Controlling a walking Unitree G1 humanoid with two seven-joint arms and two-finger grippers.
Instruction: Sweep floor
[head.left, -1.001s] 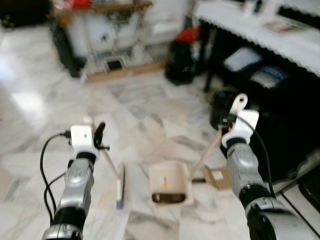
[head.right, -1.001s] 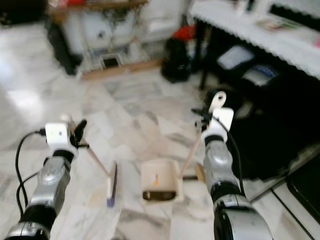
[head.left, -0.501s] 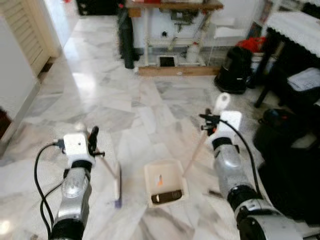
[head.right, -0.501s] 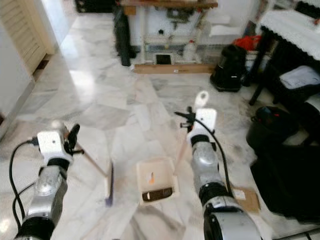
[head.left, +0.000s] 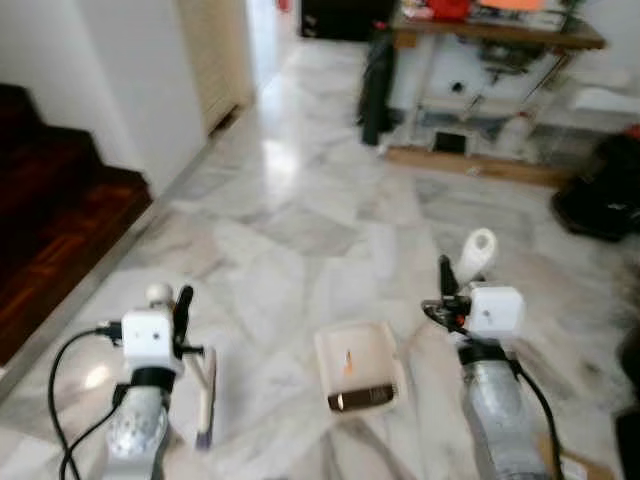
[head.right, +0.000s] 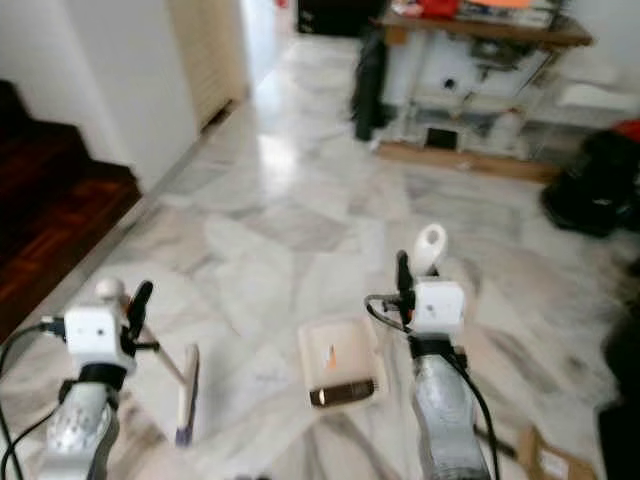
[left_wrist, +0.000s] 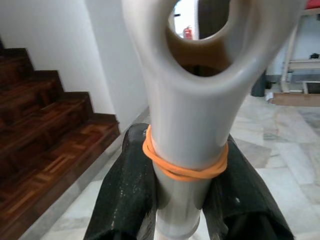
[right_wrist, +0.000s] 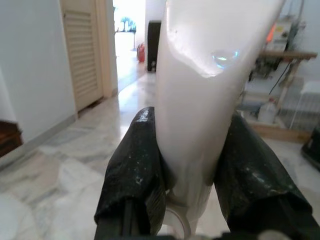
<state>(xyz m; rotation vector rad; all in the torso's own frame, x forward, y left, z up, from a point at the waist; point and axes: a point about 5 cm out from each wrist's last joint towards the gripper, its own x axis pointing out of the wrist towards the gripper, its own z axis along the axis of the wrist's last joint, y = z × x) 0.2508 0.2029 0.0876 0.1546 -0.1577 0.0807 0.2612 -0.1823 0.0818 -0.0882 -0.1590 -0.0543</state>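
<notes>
My left gripper (head.left: 176, 312) is shut on the pale handle of a small broom (head.left: 205, 392), whose head rests on the marble floor at lower left. In the left wrist view the black fingers (left_wrist: 125, 200) clamp the handle (left_wrist: 185, 125), which has an orange rubber band and a hanging hole. My right gripper (head.left: 447, 300) is shut on the white handle (head.left: 477, 252) of a cream dustpan (head.left: 358, 362), which sits on the floor between the arms. The pan holds a small orange scrap (head.left: 348, 360) and a dark piece (head.left: 362, 398) at its lip.
Dark wooden stairs (head.left: 50, 215) rise at the left beside a white wall (head.left: 140, 90). A louvred door (head.left: 215, 50) and a passage lie beyond. A cluttered shelf table (head.left: 490, 60) and a black bag (head.left: 600, 185) stand at the back right. A cardboard scrap (head.left: 575, 465) lies lower right.
The whole view has swung left: the black table on the right is gone and the stairs and wall have come in. Both grippers still hold their handles.
</notes>
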